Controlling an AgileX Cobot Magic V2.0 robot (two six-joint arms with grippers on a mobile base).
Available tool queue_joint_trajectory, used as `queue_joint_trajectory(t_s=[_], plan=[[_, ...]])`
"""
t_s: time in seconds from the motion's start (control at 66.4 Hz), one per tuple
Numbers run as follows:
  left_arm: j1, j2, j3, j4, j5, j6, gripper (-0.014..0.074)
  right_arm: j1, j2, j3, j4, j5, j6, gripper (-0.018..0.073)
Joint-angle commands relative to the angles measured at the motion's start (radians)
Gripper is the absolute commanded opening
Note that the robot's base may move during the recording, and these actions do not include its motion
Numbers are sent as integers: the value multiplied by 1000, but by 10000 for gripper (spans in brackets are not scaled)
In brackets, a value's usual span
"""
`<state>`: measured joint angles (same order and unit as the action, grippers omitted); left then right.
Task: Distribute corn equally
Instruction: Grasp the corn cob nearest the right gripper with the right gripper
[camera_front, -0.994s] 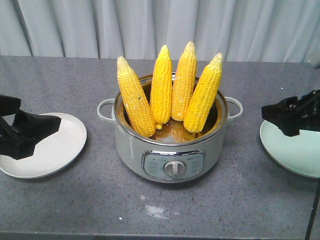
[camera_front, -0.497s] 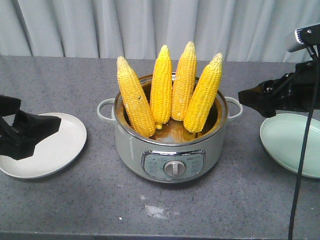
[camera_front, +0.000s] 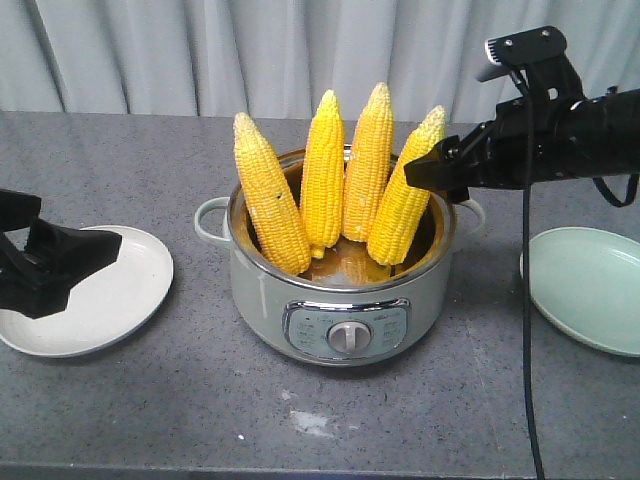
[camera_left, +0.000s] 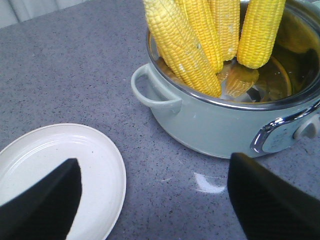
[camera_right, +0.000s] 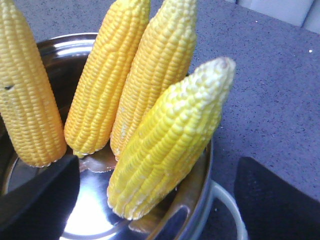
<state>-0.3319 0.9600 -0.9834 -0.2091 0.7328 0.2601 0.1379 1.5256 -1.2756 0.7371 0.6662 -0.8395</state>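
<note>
nearest, the grey tabletop (camera_front: 150, 420) carries a pot (camera_front: 330, 300), its dial facing front. left of the pot the left gripper (camera_front: 85, 262) hangs over a white plate (camera_front: 120, 300), jaws apart. a green plate (camera_front: 590, 290) lies to the right. the corn (camera_front: 325, 175), four cobs, stands in the pot, butts down, tips up, leaning on the rim. the right gripper (camera_front: 425, 172) hangs by the upper part of the rightmost cob (camera_front: 405, 200), jaws apart, that cob between them in the wrist view; contact cannot be told. behind hangs a pale curtain (camera_front: 200, 50)
</note>
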Motion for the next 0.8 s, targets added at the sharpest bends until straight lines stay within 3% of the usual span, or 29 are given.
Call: queue_joint_trajectory(t_s=[0.0,0.286,0.497,0.647,0.783], plan=[[-5,-9,-31,-18,-64,-3,580,-2,10,-73,42,-50,3,594],[-5,-9,-31,-18,-65,-3,580,0,140,-196,42,-19,5,594],[-5,-9,-31,-16,-66,-3,580,82,150,-204,38,-27,-40,586],[-5,-9,-31,-13,-66,-3,580,117,150,-204,37,-24,-30,510],[-5,-9,-31,-13,-66,-3,580,120,150,-203,36,-11,-25,379]])
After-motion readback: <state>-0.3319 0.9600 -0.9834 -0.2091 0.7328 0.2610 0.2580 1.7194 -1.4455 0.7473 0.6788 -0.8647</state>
